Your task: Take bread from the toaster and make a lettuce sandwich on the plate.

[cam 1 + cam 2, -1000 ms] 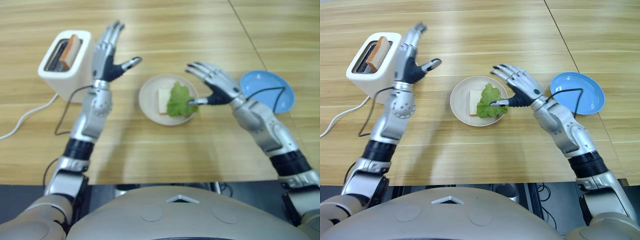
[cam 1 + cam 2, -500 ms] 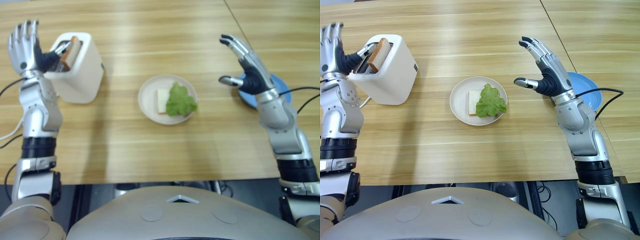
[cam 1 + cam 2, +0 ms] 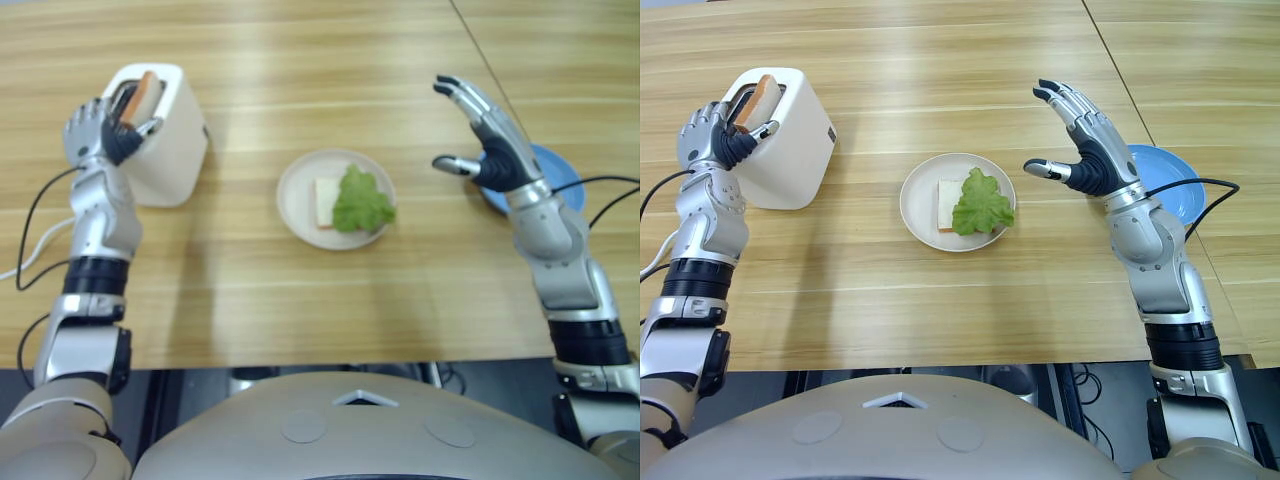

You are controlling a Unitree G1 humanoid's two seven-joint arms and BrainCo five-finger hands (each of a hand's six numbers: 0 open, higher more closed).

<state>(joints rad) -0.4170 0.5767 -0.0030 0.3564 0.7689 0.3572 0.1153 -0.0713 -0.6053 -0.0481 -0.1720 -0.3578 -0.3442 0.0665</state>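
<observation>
Down comes the left hand [image 3: 708, 135]: half a second back it was raised and spread beside the toaster [image 3: 790, 150], and now it sits curled against the toaster's top left edge. Its thumb lies just below the bread [image 3: 762, 93] poking up from the slot. No grip on it yet, by my eye. Centre bench [image 3: 940, 60], the plate [image 3: 915, 215] carries the bottom slice [image 3: 946, 203] with lettuce [image 3: 982, 203] draped over its right half. On the right, the right hand [image 3: 1090, 150] has risen and shifted toward the blue plate: spread wide, holding nothing, lifted between the plate and the blue plate [image 3: 1180, 190]. So only the top piece looks missing, and the left hand is lining up for it.
</observation>
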